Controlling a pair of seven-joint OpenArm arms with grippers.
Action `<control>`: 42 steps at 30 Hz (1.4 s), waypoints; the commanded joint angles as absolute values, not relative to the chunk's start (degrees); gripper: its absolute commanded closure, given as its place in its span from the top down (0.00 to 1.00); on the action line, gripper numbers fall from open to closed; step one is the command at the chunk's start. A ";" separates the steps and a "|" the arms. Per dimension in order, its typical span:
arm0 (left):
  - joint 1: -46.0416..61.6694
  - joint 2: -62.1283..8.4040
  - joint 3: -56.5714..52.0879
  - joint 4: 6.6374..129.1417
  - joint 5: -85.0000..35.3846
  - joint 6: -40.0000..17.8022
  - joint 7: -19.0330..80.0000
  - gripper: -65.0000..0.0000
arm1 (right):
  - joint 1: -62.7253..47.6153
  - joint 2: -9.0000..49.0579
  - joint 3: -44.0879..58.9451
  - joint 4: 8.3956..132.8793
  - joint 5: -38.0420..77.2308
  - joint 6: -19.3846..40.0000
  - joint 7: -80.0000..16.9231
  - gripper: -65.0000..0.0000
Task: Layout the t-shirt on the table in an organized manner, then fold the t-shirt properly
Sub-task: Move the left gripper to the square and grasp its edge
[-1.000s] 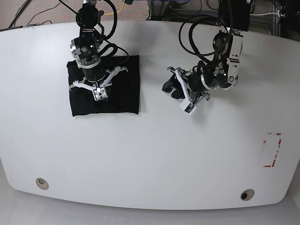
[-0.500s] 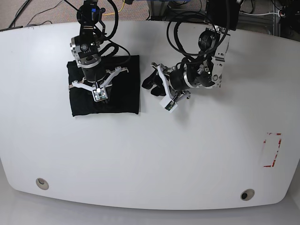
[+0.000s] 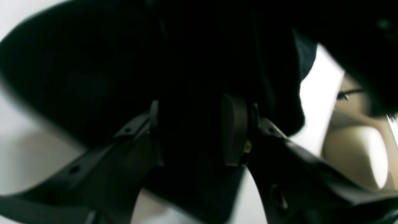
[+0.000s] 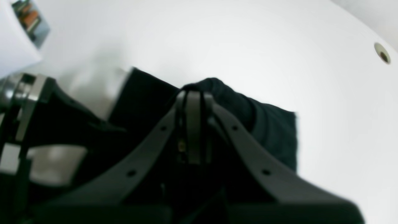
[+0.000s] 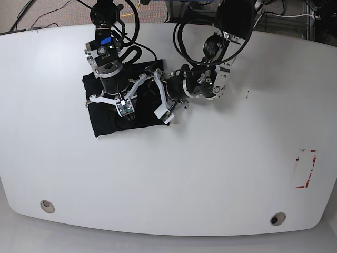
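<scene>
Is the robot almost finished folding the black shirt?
Nearly, it seems. Done: the t-shirt already lies as a small folded bundle on the white table. In hand: the left tool is part open over black cloth at the bundle's edge, and the right tool is shut and pressing on top. Left: probably letting go and tidying; the bundle sits a bit crooked.

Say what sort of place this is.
Probably a robotics lab: two arms work a black t-shirt on a white table marked with a red tape rectangle, with cables on the floor behind.
</scene>
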State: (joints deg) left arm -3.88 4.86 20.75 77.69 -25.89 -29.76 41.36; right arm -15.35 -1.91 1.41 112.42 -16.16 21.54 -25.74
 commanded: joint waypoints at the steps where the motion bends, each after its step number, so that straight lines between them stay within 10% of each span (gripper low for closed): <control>1: -6.20 5.49 23.60 74.33 -26.77 -30.11 37.05 0.37 | -14.73 -2.33 0.92 114.42 -15.08 21.41 -23.43 0.00; 42: -7.25 1.63 23.43 65.89 -26.95 -30.64 33.89 0.36 | -15.08 -5.32 -8.57 114.15 -14.90 28.62 -25.19 0.00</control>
State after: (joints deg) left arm -6.79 1.41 23.24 65.56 -29.93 -31.57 31.14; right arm -15.62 -4.05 -7.51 113.95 -16.82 26.52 -27.20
